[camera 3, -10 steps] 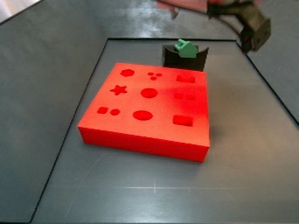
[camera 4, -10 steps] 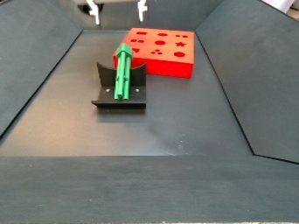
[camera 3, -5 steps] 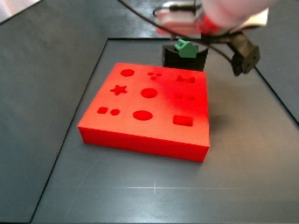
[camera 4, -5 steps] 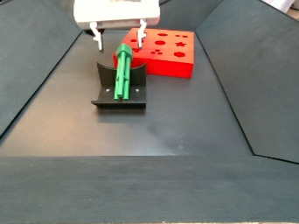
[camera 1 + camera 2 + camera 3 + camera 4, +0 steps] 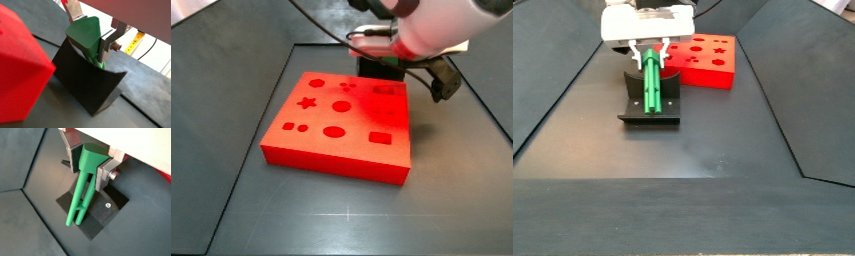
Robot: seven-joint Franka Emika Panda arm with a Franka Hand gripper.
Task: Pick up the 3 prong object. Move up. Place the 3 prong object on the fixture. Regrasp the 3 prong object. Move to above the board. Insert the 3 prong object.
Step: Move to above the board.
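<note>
Descent is the change: a second ago the gripper (image 5: 649, 50) hung high and clear; now it has dropped onto the fixture (image 5: 651, 108), fingers (image 5: 104, 172) straddling the upper end of the 3 prong object (image 5: 83, 182), which leans there, prongs down; whether they clench I cannot tell; regrasp looks imminent; the board (image 5: 341, 124) waits beside.

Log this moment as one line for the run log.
stage: regrasp | tool: at the top end of the 3 prong object, fingers either side, closure unclear | object: leaning on the fixture | board: holes empty
</note>
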